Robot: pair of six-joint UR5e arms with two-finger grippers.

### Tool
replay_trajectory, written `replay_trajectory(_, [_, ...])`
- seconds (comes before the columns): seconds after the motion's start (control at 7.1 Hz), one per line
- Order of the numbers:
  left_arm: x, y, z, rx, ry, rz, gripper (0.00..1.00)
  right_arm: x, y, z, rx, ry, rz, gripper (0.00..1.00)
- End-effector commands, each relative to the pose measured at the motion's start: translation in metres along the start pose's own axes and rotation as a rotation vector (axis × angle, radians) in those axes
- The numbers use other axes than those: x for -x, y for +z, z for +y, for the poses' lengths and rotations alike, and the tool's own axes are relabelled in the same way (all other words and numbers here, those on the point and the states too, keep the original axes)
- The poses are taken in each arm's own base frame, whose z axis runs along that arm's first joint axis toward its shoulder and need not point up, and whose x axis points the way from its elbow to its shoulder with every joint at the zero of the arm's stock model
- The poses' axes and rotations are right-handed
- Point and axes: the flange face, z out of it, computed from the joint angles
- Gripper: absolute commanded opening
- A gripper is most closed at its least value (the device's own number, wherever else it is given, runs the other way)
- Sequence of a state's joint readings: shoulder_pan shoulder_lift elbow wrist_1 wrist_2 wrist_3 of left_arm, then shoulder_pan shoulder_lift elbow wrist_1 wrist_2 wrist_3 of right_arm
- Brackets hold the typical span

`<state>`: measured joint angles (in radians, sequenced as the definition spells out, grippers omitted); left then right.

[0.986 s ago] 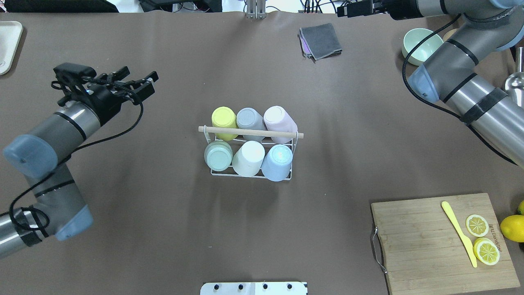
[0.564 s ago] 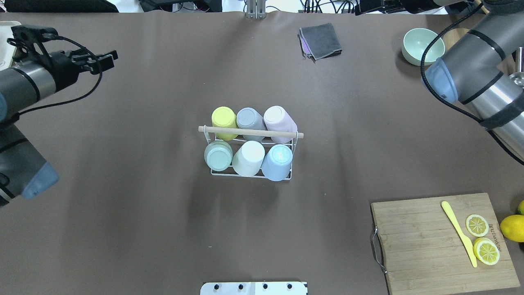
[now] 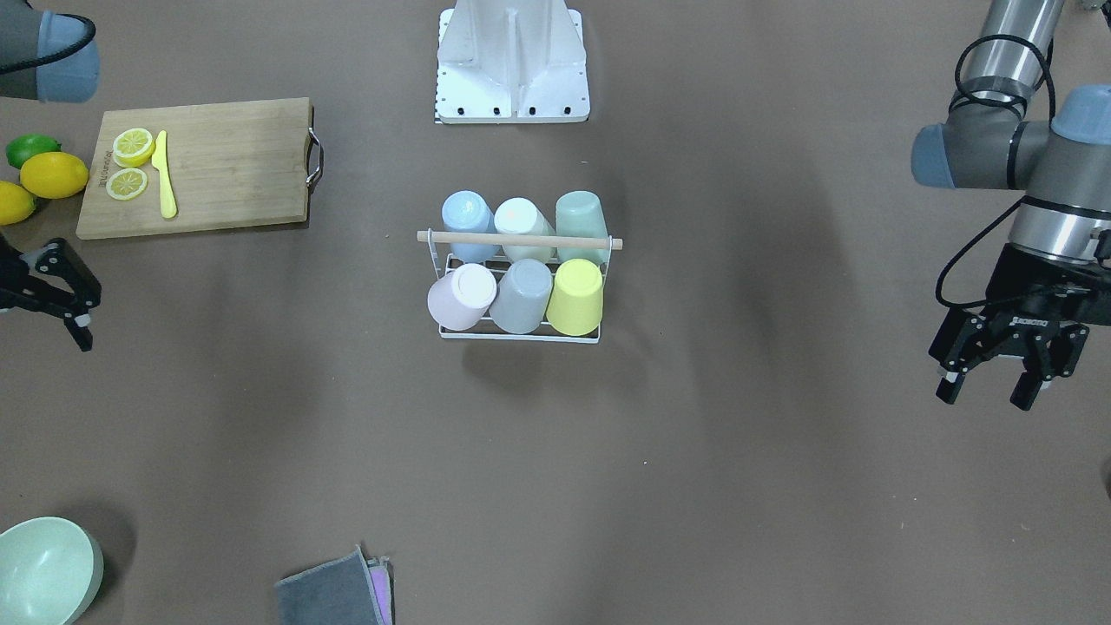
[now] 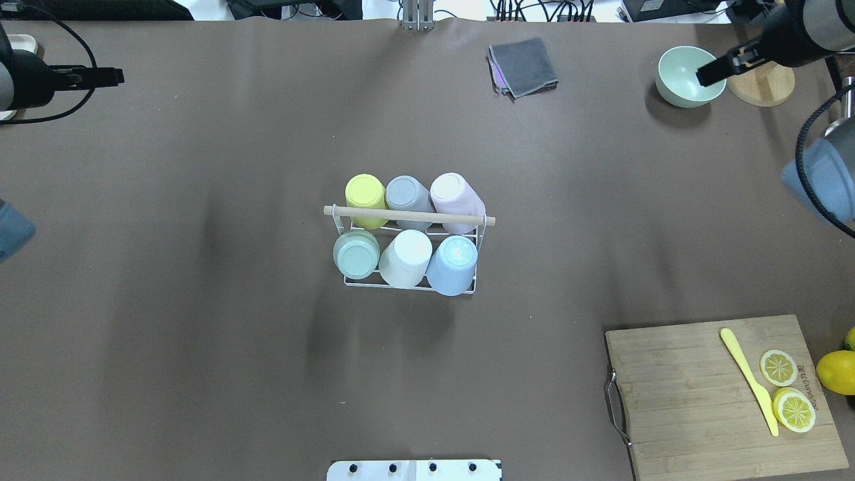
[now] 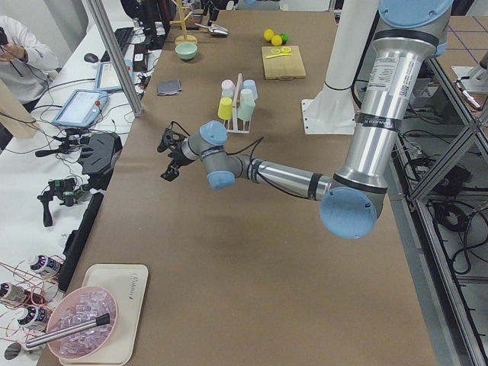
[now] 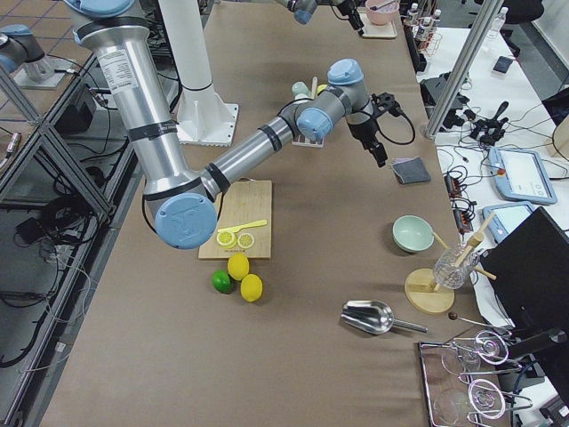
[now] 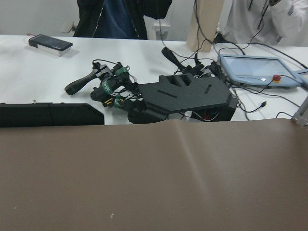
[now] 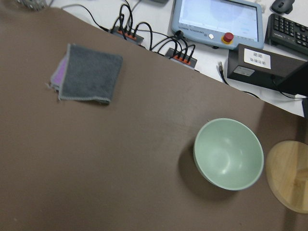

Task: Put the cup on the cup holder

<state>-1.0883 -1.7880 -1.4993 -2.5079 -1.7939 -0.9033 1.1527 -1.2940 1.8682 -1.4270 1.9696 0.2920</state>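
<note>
The cup holder [image 4: 409,216] is a white wire rack with a wooden rod handle, at the table's middle; it also shows in the front view [image 3: 519,240]. Several cups sit upside down on its prongs: yellow [image 4: 365,192], grey [image 4: 407,194] and pink [image 4: 454,190] in the far row, green [image 4: 355,254], white [image 4: 406,257] and blue [image 4: 452,262] in the near row. My left gripper [image 3: 985,395] is open and empty, far off to the holder's left [image 4: 107,77]. My right gripper [image 4: 713,70] is open and empty, above the green bowl, far right.
A green bowl [image 4: 674,77], a wooden cup stand with a round base and a folded grey cloth [image 4: 524,65] lie at the far right. A cutting board [image 4: 695,401] with lemon slices and a yellow knife is near right, with lemons [image 4: 836,371] beside it.
Both arms have drawn back from the middle. My left gripper moved to the far left corner. My right arm swung outward and its gripper now hangs by the bowl. The cups stayed put.
</note>
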Motion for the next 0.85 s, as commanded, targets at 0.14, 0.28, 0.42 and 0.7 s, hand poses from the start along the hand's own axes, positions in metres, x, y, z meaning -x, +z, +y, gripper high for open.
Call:
replay_trajectory(0.14, [0.058,0.014,-0.002,0.202,0.066,-0.225,0.98,-0.128,0.046,0.106,0.249,0.074,-0.087,1.00])
replay_trajectory(0.28, [0.081,0.017,0.001,0.292,0.094,-0.313,0.98,-0.183,0.045,0.148,0.282,0.201,-0.111,1.00])
replay_trajectory(0.42, [0.106,0.015,0.002,0.368,0.125,-0.379,0.98,-0.228,0.051,0.182,0.314,0.285,-0.112,1.00])
replay_trajectory(0.7, [0.176,-0.010,0.002,0.511,0.147,-0.380,0.98,-0.275,0.062,0.233,0.364,0.430,-0.210,1.00])
